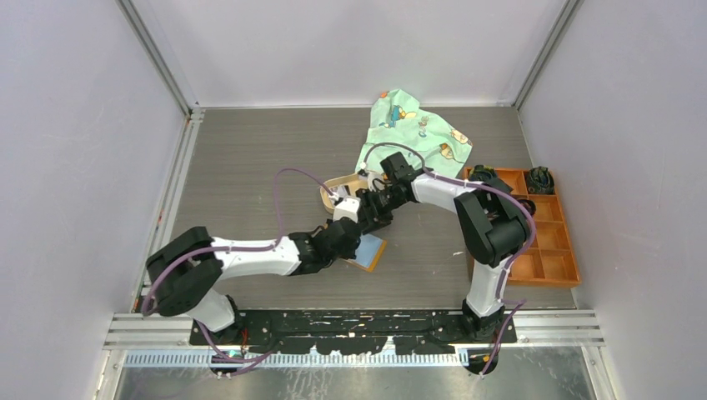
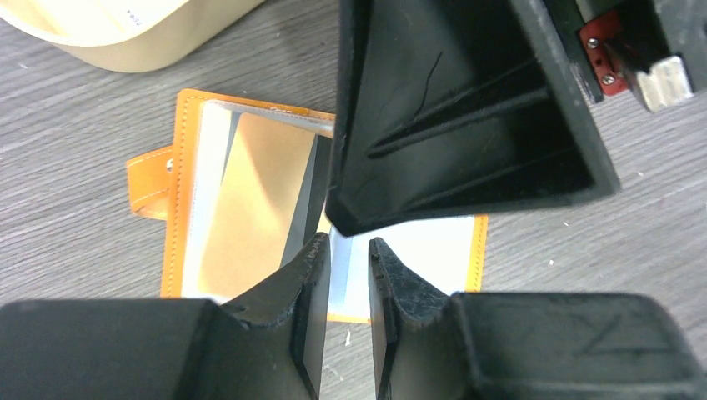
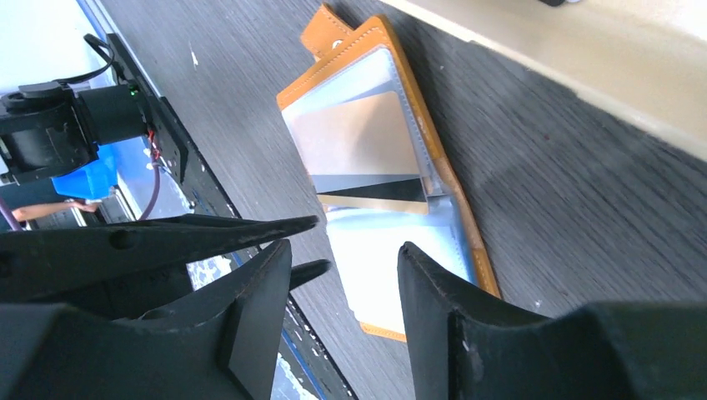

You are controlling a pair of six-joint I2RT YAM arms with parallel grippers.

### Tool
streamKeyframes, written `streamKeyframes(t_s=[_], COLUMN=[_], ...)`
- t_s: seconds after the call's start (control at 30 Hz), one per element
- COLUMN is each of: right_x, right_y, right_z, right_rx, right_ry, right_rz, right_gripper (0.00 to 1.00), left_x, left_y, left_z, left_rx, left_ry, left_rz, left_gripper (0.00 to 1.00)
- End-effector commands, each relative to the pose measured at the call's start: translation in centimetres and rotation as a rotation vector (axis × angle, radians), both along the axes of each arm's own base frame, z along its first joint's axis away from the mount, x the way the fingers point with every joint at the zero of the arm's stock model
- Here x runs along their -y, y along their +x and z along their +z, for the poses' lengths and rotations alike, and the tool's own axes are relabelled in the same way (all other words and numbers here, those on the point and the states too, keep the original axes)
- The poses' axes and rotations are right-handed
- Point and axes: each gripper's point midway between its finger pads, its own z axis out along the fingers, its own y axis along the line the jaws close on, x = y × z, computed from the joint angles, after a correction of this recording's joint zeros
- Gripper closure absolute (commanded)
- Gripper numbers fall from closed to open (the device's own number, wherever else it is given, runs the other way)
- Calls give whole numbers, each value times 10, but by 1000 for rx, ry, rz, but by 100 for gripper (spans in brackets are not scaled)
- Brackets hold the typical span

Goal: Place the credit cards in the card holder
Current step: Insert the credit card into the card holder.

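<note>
**Card holder [image 2: 172, 233] lying open under both grippers**

1. Left gripper [image 2: 350, 250]
- The fingers [image 2: 310, 275] stand a narrow gap apart. Nothing is pinched between them.
- The tips point at the centre fold of the card holder. It cannot be determined whether they touch it.

2. Right gripper [image 3: 344, 254]
- The fingers [image 3: 258, 317] are about half open, with nothing between them.
- The tips hang over the pale half of the card holder. In the right wrist view, the two thin left-gripper tips enter from 9 o'clock.
- In the left wrist view, the body of the right gripper fills the area from 12 to 2 o'clock.

3. Card holder contents
- The card holder lies unfolded, inner side up, on the table [image 1: 250, 167].
- One credit card [image 3: 358, 146] sits in the clear sleeve of the half that carries the strap tab [image 2: 150, 179]. Its face is reflective, and its dark stripe [image 3: 375, 192] runs along the edge nearest the fold.
- The other half shows a whitish to light blue surface. It cannot be determined whether this is a card or the lining.

4. Surroundings (top view)
- The card holder is near the centre of the table, partly covered by the left gripper.
- The oval tray [image 1: 333, 185] is near, at 11 o'clock from the card holder.
- The green printed cloth [image 1: 413, 129] is farther off, at 1 o'clock.
- The orange compartment box [image 1: 554, 250] is well apart, at 3 o'clock, by the right table edge.
</note>
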Motion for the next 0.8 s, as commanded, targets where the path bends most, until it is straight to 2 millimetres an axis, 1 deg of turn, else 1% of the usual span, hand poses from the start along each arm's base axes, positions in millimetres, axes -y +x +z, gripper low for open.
streamKeyframes(t_s=[0.0,0.1,0.17,0.27,0.37,0.43,0.57,0.6,0.77], right_x=[-1,1,2,4,6,7,9,9,11], right_y=[4,4,4,4,2,2,0,0,-3], right_z=[30,35,38,42,45,48,53,54,58], right_rx=[86,109,127,160,194,220,259,278,337], right_ry=[62,69,74,81,83,87,100,106,125], right_rz=[30,43,51,70,89,106,135,151,187], right_gripper=[44,44,45,46,46,46,46,46,49], left_x=[-3,-10,-19,-34,-46,-54,-72,-76,-90], left_y=[3,-3,-5,-6,-6,-6,-2,-2,0], left_z=[42,58,60,60,58,57,58,62,66], left_rx=[90,119,126,118,94,80,84,94,137], left_ry=[-91,-123,-128,-148,-201,-237,-266,-275,-333], left_rz=[-24,-52,-54,-58,-64,-66,-45,-40,-26], left_gripper=[75,74,68,62,61,58,47,44,24])
